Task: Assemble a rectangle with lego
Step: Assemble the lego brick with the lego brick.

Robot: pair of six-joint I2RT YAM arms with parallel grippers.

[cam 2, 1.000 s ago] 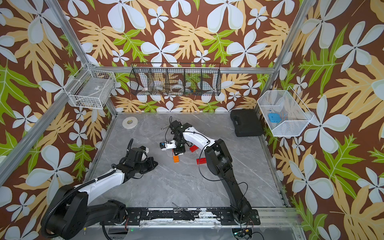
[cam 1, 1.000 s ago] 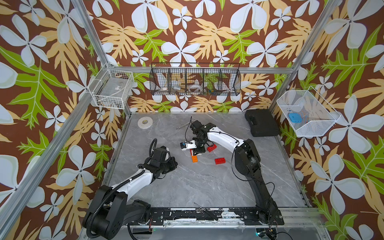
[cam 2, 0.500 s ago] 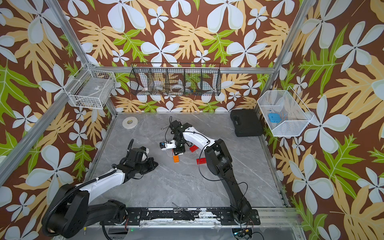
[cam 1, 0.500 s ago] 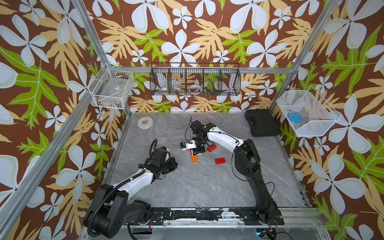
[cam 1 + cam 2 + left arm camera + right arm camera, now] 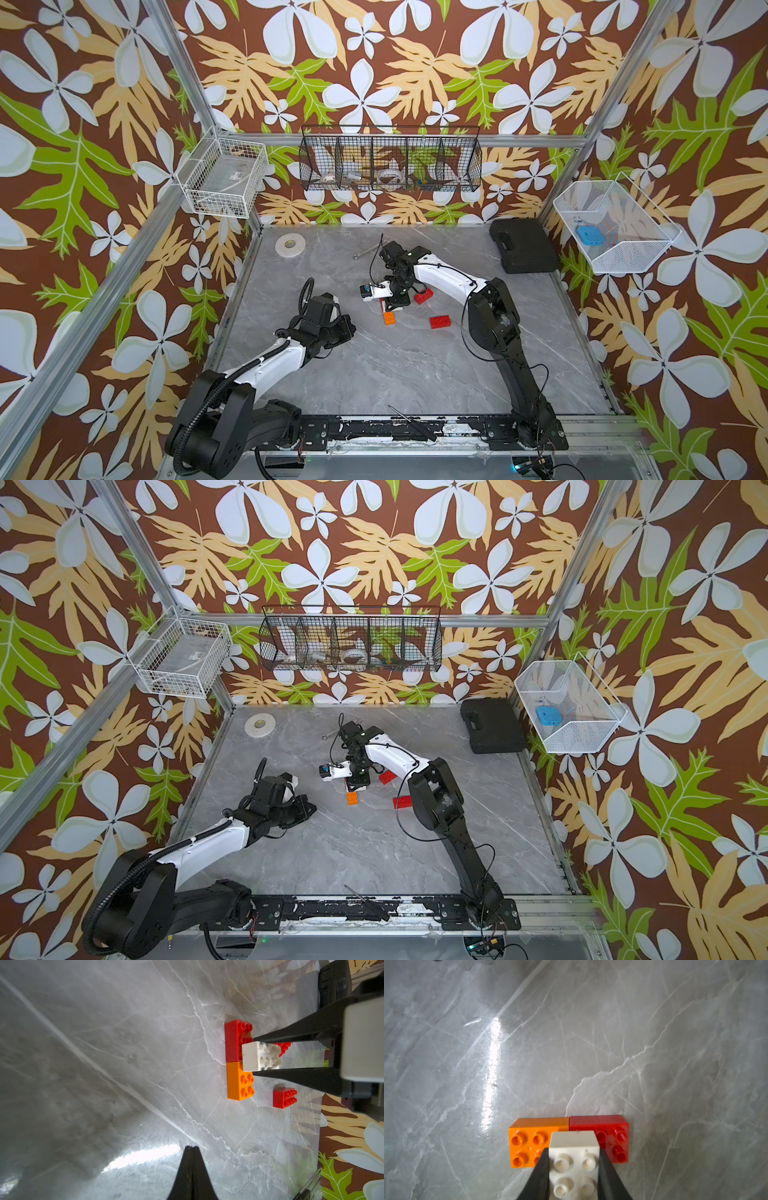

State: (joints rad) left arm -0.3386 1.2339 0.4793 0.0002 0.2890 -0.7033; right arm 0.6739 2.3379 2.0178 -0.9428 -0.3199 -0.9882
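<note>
near the middle of the grey marble desk [image 5: 395,374], a bit toward its back edge: a small square orange plastic brick [image 5: 529,1142] and a small red plastic brick [image 5: 610,1132], side by side, touching, studs up. right over their shared line, a small white studded plastic brick [image 5: 574,1165], pinched on two flat sides by the right gripper [image 5: 573,1150]. cannot tell whether pressed down onto the studs yet. toward the right edge of the desk, a second red plastic brick [image 5: 424,296] partly under the right arm, and a third red plastic brick [image 5: 442,322] nearer the front edge, apart from the rest. left gripper [image 5: 192,1148] pressed together, holding nothing, low over the desk toward the left edge, well apart from the bricks. rectangle only just begun.

probably light, hard and stiff, not easy to break. smooth and shiny on the sides, so likely to slip or twist in a weak pinch. best taken by two flat opposite sides, in the middle, never by the studs. likely to need a straight, firm push down to click. lower pair not held down, so likely to slide apart on the slick desk.
</note>
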